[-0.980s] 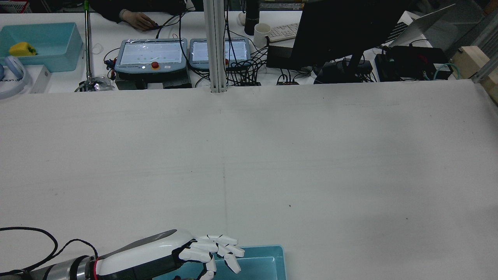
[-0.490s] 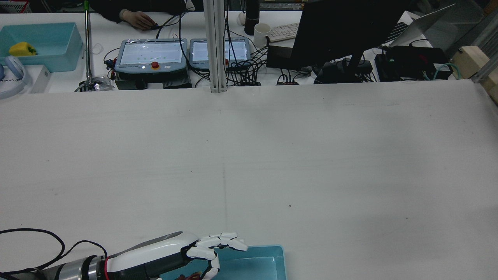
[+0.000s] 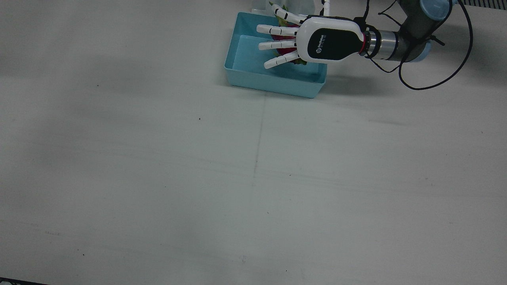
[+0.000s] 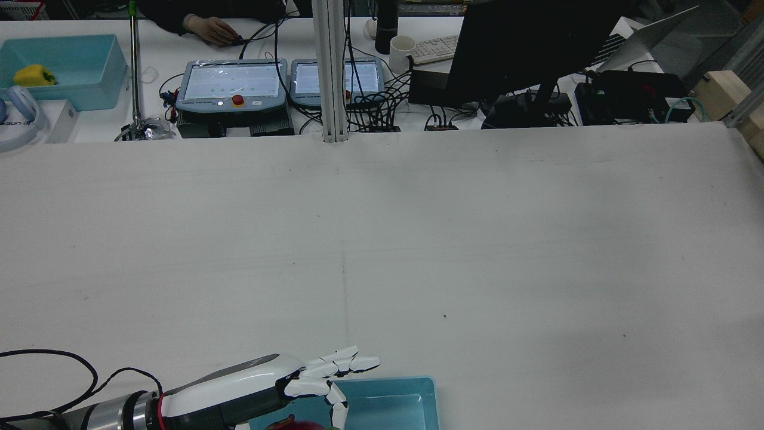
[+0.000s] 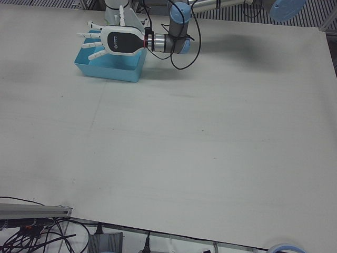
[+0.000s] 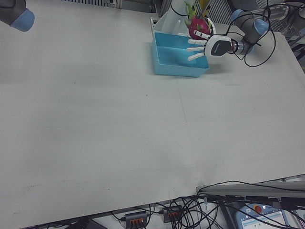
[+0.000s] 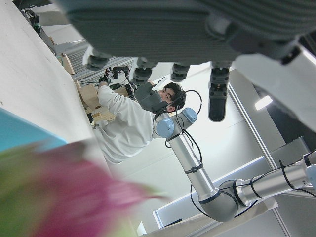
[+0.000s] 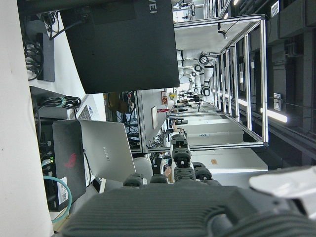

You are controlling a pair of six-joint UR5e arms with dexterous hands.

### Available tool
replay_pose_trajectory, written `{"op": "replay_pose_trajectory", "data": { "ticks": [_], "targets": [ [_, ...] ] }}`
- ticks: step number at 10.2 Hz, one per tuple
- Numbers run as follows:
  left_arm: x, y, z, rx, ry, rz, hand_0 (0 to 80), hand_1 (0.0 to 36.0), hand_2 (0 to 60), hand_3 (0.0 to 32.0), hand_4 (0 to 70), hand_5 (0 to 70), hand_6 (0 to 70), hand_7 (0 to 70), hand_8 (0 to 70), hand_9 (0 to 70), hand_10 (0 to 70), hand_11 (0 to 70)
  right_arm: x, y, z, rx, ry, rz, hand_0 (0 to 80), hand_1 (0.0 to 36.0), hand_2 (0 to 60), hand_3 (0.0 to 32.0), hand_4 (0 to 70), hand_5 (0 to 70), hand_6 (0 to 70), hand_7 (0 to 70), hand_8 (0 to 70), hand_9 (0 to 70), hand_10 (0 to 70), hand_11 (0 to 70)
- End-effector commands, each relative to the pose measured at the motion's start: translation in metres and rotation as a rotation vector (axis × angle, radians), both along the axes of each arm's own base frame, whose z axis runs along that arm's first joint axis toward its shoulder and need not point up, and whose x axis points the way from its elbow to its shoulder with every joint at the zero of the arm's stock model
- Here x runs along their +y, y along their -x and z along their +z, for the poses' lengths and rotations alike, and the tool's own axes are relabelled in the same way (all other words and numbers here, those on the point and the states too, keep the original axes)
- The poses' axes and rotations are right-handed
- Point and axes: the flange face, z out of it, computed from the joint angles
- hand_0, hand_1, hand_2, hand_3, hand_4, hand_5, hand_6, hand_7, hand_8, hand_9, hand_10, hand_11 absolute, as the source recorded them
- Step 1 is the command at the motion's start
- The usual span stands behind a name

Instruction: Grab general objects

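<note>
A pink dragon fruit (image 6: 197,26) with green leaves stands at the robot-side end of a light blue bin (image 3: 273,83). My left hand (image 3: 317,39) hovers over that end of the bin, palm down, fingers (image 3: 273,29) straight and spread apart, so it is open. The fruit shows pink between the fingers (image 3: 282,37) and as a blur close under the palm in the left hand view (image 7: 59,197). Its top peeks in at the bottom edge of the rear view (image 4: 304,426). My right hand (image 8: 180,168) shows only in its own view, holding nothing.
The bin (image 4: 418,382) sits at the table's robot-side edge near the middle. A black cable (image 3: 435,83) loops from the left arm's wrist. Beyond the far table edge are teach pendants (image 4: 233,86), a monitor (image 4: 525,54) and another bin (image 4: 59,65).
The left hand's fingers have uncurled from a downward bend to straight and spread. The pink top of the fruit now shows under the hand in the rear view.
</note>
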Motion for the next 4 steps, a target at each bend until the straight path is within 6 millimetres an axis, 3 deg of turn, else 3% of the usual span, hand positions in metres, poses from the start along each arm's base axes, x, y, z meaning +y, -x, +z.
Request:
{"op": "replay_pose_trajectory", "data": {
  "ticks": [1,3,4],
  "targets": [
    [-0.026,0.020,0.003,-0.004,0.006,-0.045,40.8,0.0,0.0,32.0,0.0,19.5,0.0,10.2,13.0,1.6,2.2,3.2,0.000,0.001,0.001,0.000,0.002,-0.001,0.0,0.0,0.0,0.0,0.0,0.0,0.0,0.0,0.0,0.0,0.0,0.0],
    [-0.057,0.044,0.013,-0.015,0.033,-0.085,44.7,0.1,0.0,32.0,0.0,21.5,0.0,10.6,12.9,1.4,1.5,2.2,0.000,0.000,0.001,0.000,0.002,0.000,0.0,0.0,0.0,0.0,0.0,0.0,0.0,0.0,0.0,0.0,0.0,0.0],
    [-0.065,0.059,0.028,-0.035,0.047,-0.106,44.9,0.3,0.0,32.0,0.0,22.4,0.2,11.0,13.5,2.2,1.3,2.0,-0.001,0.000,-0.001,0.000,-0.003,0.000,0.0,0.0,0.0,0.0,0.0,0.0,0.0,0.0,0.0,0.0,0.0,0.0]
  ]
}}
